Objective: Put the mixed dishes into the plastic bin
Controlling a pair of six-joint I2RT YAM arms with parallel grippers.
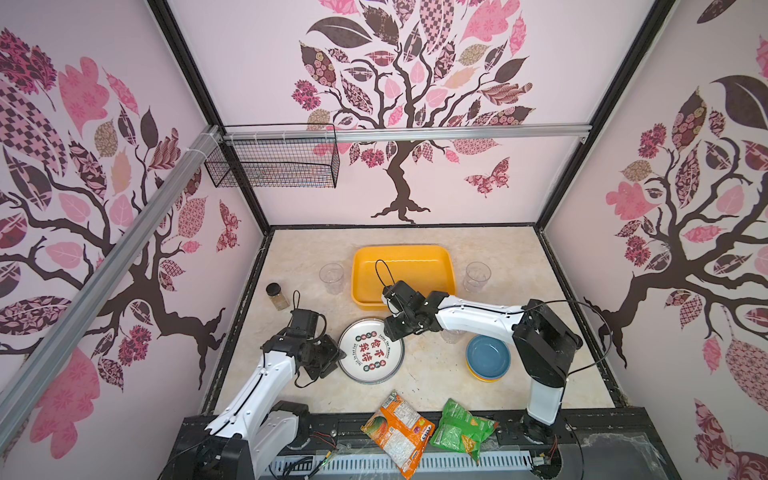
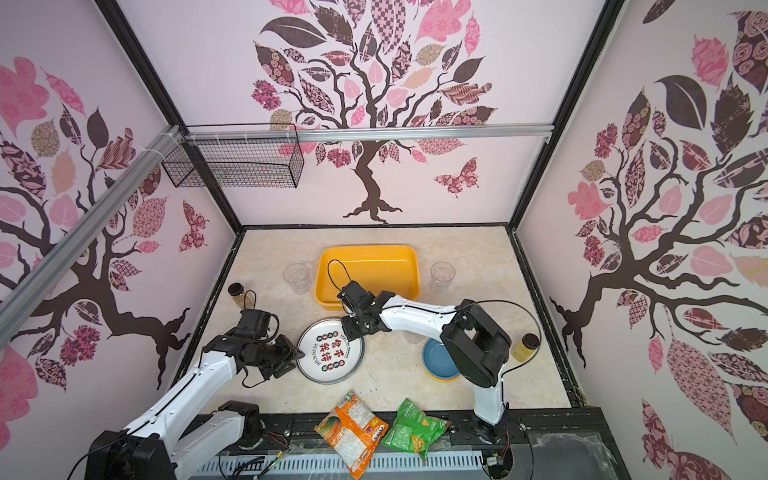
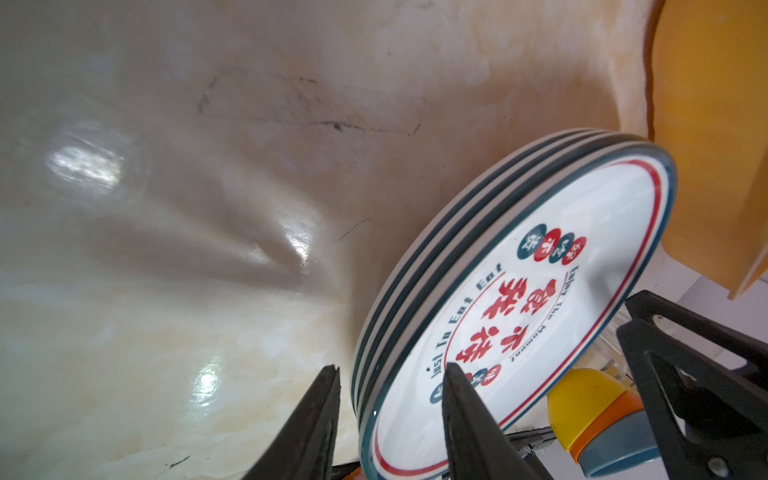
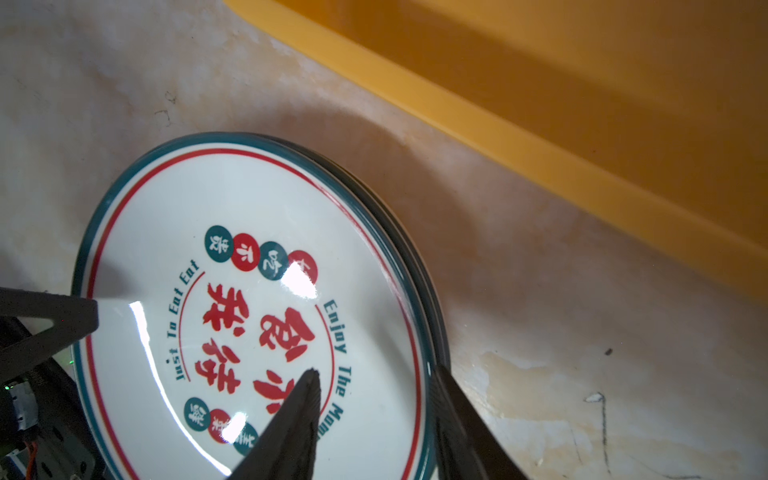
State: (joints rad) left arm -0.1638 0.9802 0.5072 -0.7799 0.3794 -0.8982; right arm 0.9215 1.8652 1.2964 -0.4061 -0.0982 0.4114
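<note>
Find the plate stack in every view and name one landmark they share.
Top view: plate stack lower centre.
Top view: lower centre, slightly further left.
Left wrist: right half, tilted, rims showing.
Right wrist: lower left.
Shared landmark: yellow bin, near the stack in all four.

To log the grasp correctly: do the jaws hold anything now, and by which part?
Cannot be told. The jaws of the left gripper and the right gripper straddle the rim of the plate stack at different sides; no firm hold shows.

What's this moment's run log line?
left gripper: astride plate stack rim | right gripper: astride rim nearer plastic bin | grip: unclear | bin: looks empty
</note>
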